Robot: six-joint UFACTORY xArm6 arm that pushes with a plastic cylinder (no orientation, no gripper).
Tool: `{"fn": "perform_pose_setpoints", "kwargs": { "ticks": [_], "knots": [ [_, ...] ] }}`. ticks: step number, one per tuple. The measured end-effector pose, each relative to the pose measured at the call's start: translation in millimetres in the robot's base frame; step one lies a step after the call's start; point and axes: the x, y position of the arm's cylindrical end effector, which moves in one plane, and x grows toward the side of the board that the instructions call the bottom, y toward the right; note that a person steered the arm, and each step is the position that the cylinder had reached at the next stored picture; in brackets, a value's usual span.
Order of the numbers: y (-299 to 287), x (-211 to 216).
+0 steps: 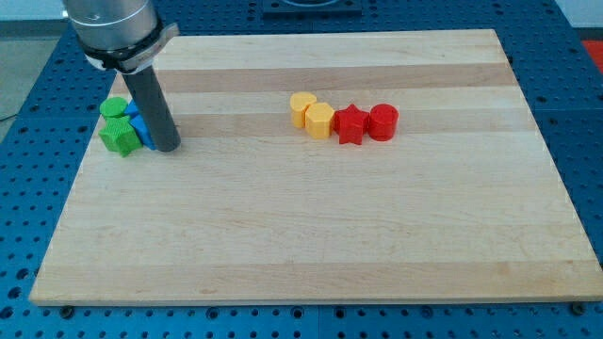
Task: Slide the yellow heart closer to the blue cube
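Camera view, the only one, shows a pale wooden board [311, 235] on a blue perforated bench [24, 188]. The arm's dark rod comes down at the view's left, and its tip [167, 147] rests on the board against the right side of a small cluster: a green block at the top [114, 107], a green star-like block [119, 137] below it, and blue pieces wedged between them and the rod. One of these looks like the blue cube [141, 129], though the rod hides much of it. No jaws exist on this rig to be spread or pressed together; the rod is a plain pusher, holding nothing.

The yellow heart [301, 108] lies well apart from the tip, near the board's middle, at the left end of a row. It touches a yellow block [320, 121] of rounded, perhaps hexagonal shape; then come a red star [350, 124] and a red cylinder [383, 121].

By my judgement the push has not begun. The tip needs to travel rightward, pass around the row, and settle on the heart's right side. That is awkward, since the yellow neighbour sits there, so a sideways nudge may be needed first.

The heart looks small, smooth, lobed on top and light enough to slide easily.
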Motion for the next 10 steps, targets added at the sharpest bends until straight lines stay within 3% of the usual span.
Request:
{"fn": "perform_pose_setpoints", "kwargs": {
  "ticks": [2, 3, 5, 6, 7, 9, 10],
  "knots": [
    [-8, 0],
    [41, -15],
    [112, -112],
    [195, -115],
    [217, -88],
    [133, -43],
    [118, -39]
  ]
}}
